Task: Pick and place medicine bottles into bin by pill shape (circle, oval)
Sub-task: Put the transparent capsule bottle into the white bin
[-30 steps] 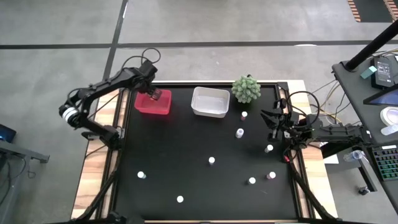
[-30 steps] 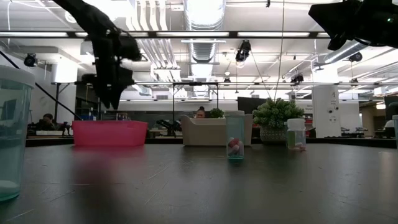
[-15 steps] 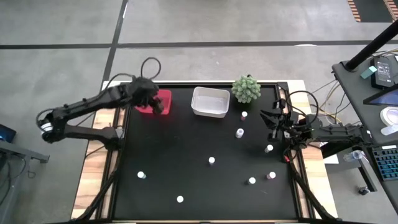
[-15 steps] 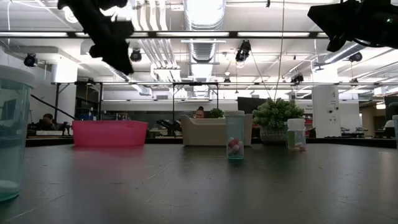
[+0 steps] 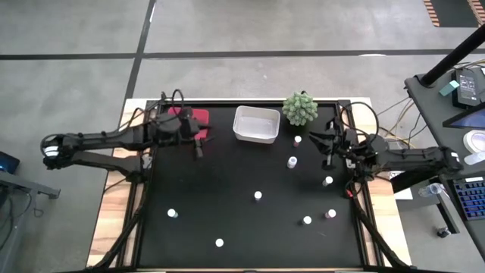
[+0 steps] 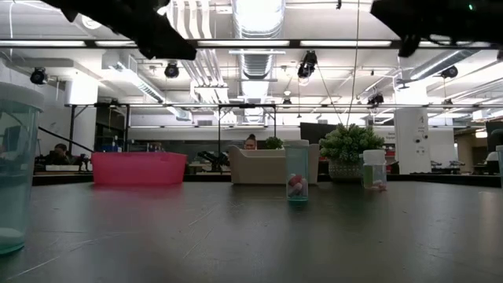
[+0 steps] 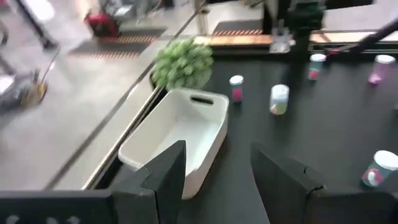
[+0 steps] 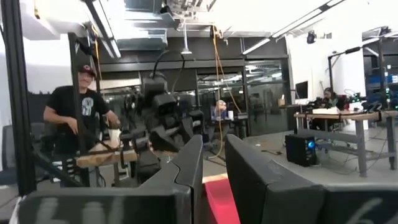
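Change: the left claw [image 5: 198,144] has come away from over the red bin [image 5: 189,118] and now hangs high over the tabletop [image 5: 227,212] just beside that bin, nearer the white bin [image 5: 255,123].
Left claw state: fingers [image 7: 168,174] apart, nothing between them.
Meaning: I judge one drop into the red bin is done and this arm is turning toward the next bottle.
Right claw [image 5: 327,144]: has shifted a little inward at the right edge near the plant [image 5: 300,108]; its fingers [image 8: 189,168] stand close together with a narrow gap, holding nothing.
Medicine bottles [image 5: 292,162]: scattered over the right and near half of the tabletop, well apart from each other; none held.
Bottle axis: each stands upright, long axis vertical, white cap up; the low view shows one [image 6: 296,171] with pills at its bottom.
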